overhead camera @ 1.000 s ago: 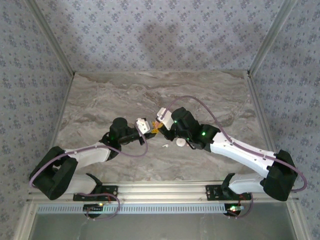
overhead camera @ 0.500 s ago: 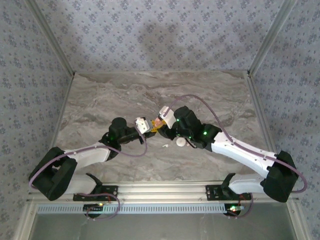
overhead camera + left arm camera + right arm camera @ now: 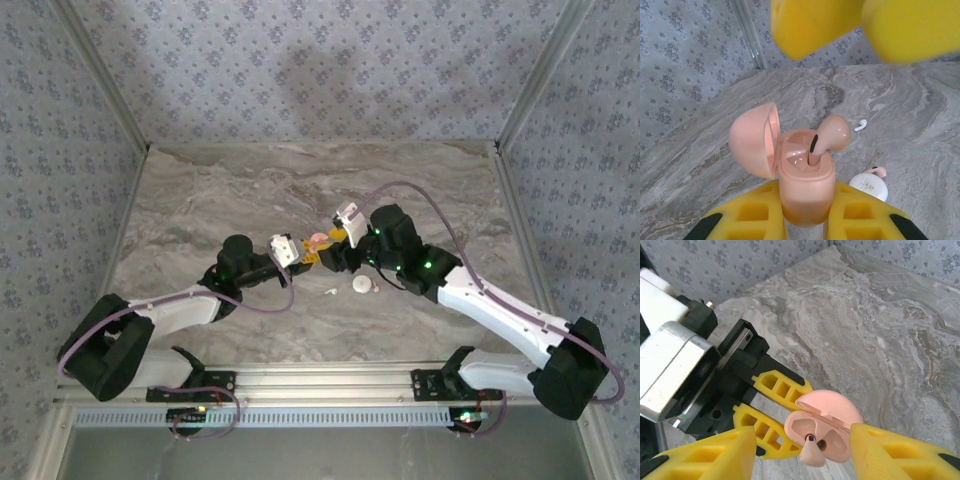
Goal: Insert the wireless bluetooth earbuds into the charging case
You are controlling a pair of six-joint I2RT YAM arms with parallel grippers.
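My left gripper (image 3: 805,212) is shut on the base of the pink charging case (image 3: 805,185), whose lid (image 3: 754,140) stands open to the left. A pink earbud (image 3: 832,136) stands with its stem in the case's right slot and its head sticking out; the other slot is empty. My right gripper (image 3: 802,440) is open, its yellow fingers (image 3: 705,455) either side of the case (image 3: 832,412) and the earbud (image 3: 812,454), touching neither. In the top view the case (image 3: 318,241) sits between the left gripper (image 3: 306,257) and the right gripper (image 3: 335,248). A small white earbud (image 3: 860,124) lies on the table.
A round white disc-shaped case (image 3: 870,186) lies on the marble table (image 3: 920,150) to the right of my left fingers, with a second pink earbud (image 3: 876,171) on its far edge. In the top view the disc (image 3: 361,286) and the white earbud (image 3: 329,292) lie under the right arm.
My right gripper has opened and risen a little, leaving the pink earbud standing in the case. The left gripper and the case have stayed put.
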